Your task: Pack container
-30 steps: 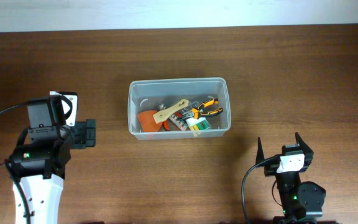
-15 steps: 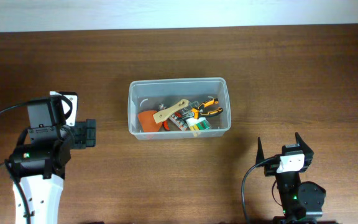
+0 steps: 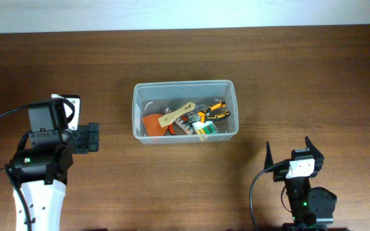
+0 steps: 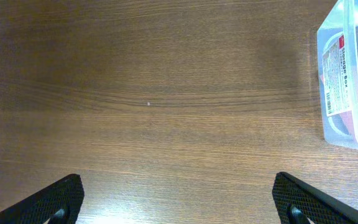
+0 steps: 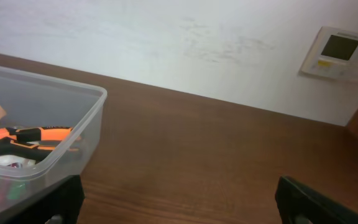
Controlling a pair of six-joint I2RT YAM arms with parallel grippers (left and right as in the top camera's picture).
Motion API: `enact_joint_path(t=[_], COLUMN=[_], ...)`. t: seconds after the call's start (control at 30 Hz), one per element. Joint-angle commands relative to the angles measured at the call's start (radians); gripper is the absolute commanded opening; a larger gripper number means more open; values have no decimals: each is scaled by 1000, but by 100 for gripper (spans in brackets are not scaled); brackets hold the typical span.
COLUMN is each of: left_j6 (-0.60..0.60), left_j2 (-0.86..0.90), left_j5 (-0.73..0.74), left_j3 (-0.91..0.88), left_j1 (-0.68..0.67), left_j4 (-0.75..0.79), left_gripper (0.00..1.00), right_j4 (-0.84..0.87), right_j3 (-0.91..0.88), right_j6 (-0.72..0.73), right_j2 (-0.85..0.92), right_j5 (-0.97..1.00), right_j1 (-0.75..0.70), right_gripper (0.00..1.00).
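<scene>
Container (image 3: 184,83): one, sitting mid-desk (image 3: 300,77), holding one pair of orange-handled pliers (image 3: 214,111) and one wooden-handled tool (image 3: 176,115). Left jaws and right jaws: both standing wide, gripping nothing.

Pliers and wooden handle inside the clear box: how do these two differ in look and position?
The pliers have orange and black grips; the wooden handle is plain pale tan. The pliers lie at the right end of the clear box; the wooden handle lies slanted near its middle, over other items. Both are inside it.
</scene>
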Motion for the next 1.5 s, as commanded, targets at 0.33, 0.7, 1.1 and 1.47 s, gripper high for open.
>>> enact_joint_path(t=[0.33,0.7,1.1,1.47], left_j6=[-9,-10,-10,-64], left_j2=[-171,-447,-529,-753], left_j5=[10,153,206,206], left_j3=[16,16,16,-246], left_j1=[5,5,5,3], left_j4=[3,-109,-132,294], left_gripper=[99,99,99,99], right_j4=[-7,-7,-7,-7], right_j3=[-5,-5,-5,-5], right_j6=[3,3,3,3], right_j2=[-12,-12,-12,-12], right_j5=[11,11,11,11], right_j1=[6,6,6,6], right_gripper=[99,99,99,98])
